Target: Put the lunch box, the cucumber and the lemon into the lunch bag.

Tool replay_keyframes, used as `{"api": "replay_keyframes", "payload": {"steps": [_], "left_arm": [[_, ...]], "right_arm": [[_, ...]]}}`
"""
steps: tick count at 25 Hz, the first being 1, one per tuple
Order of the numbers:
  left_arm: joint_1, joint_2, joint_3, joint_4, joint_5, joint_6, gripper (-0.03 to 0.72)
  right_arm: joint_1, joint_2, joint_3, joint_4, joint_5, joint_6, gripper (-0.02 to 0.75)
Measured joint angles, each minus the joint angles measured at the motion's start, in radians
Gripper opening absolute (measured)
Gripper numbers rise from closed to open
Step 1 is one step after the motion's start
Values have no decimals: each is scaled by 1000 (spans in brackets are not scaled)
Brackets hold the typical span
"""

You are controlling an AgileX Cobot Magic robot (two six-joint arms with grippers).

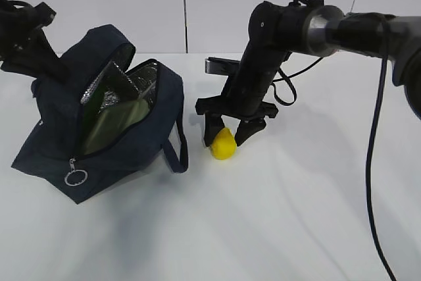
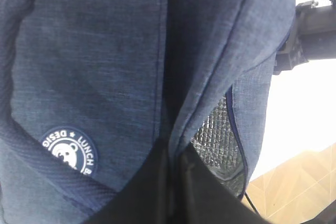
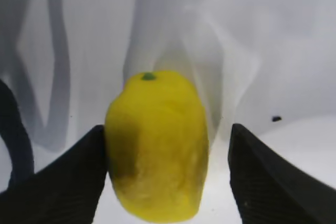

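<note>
white tabletop (image 1: 276, 228) fills the scene, with a pale wall behind. on the left sits the bag (image 1: 59, 149), navy, tipped over with its unzipped mouth facing the camera, silver lining showing inside. the box (image 1: 115, 126), pale green lid, lies within the opening, and a dark green shape above it may be the cucumber (image 1: 105, 93), though that is hard to tell. a ring pull (image 1: 75, 178) hangs at the low end of the zipper, and a handle (image 1: 176, 156) loops down to the table on the bag's right side.

left gripper (image 2: 173, 182) is pinched together on the bag's fabric at the top edge; the wrist view shows the dark fingers meeting on the cloth, next to the round white logo (image 2: 67, 150).

just right of the bag lies the lemon (image 1: 223, 144) on the table. right gripper (image 1: 230, 135) stands over it with its fingers (image 3: 273, 182) spread, one on each side; the left one touches the lemon, the right one is apart from it.
</note>
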Motion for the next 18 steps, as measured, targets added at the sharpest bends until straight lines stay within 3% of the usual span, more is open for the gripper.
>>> {"api": "replay_keyframes", "payload": {"steps": [15,18], "left_arm": [[0,0,0,-2,0,0,-6],[0,0,0,-2,0,0,-6]], "right_arm": [[0,13,-6,0,4,1,525],[0,13,-6,0,20,1,450]]}}
